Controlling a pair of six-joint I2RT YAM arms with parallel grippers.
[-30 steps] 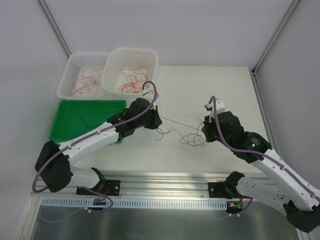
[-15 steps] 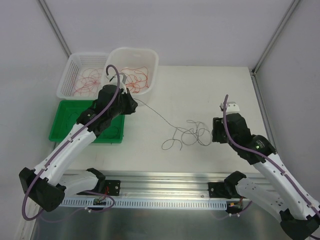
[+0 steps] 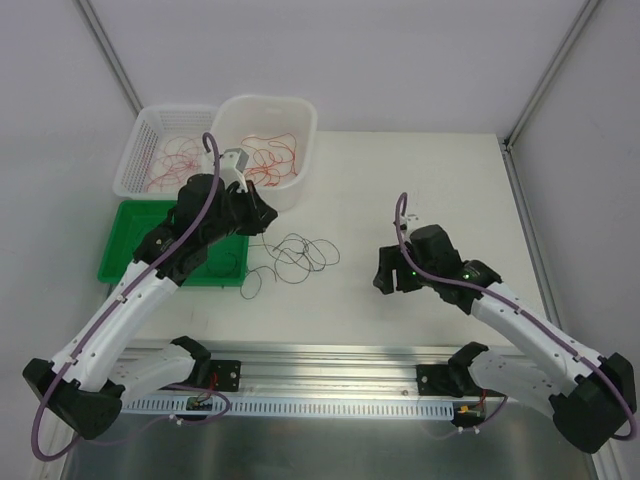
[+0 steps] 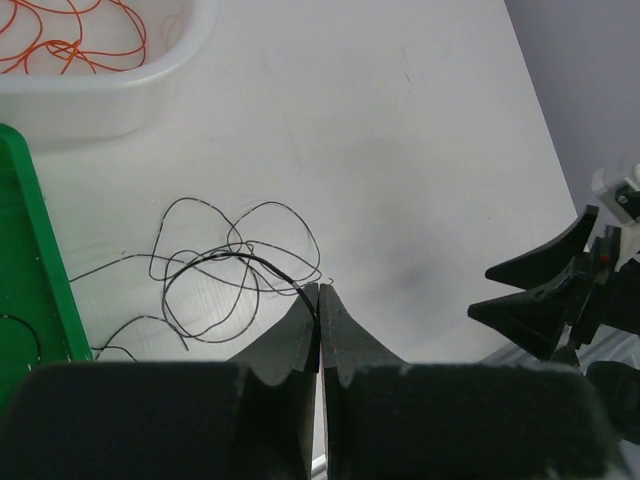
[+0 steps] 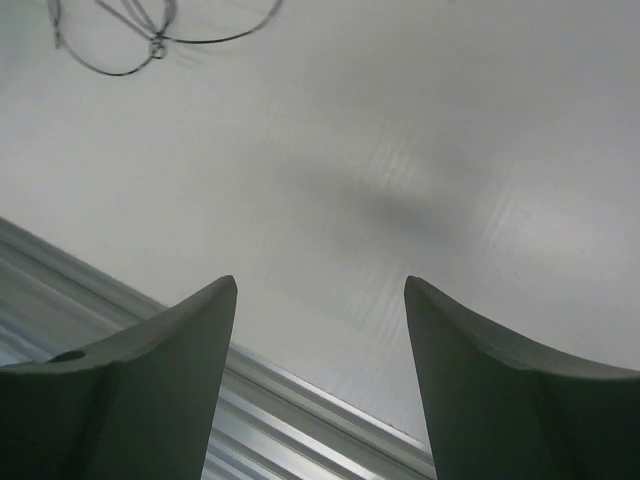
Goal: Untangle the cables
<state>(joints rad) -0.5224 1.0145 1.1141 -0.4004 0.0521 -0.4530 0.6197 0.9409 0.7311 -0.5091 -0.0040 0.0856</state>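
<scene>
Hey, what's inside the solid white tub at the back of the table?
Loose red and orange cables lie curled in the white tub. The left arm reaches over the tub's near left corner, so anything lying there is hidden.

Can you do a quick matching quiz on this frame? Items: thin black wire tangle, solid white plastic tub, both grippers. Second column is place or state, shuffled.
Things
1. thin black wire tangle
2. solid white plastic tub
3. left gripper
4. right gripper

Place or state
A. open, nothing between the fingers
B. shut on a strand of the tangle
C. contains orange-red wire loops
D. lies on the white table beside the green plastic tray

Pairs: 1-D, 2-C, 3-B, 4-A
</scene>
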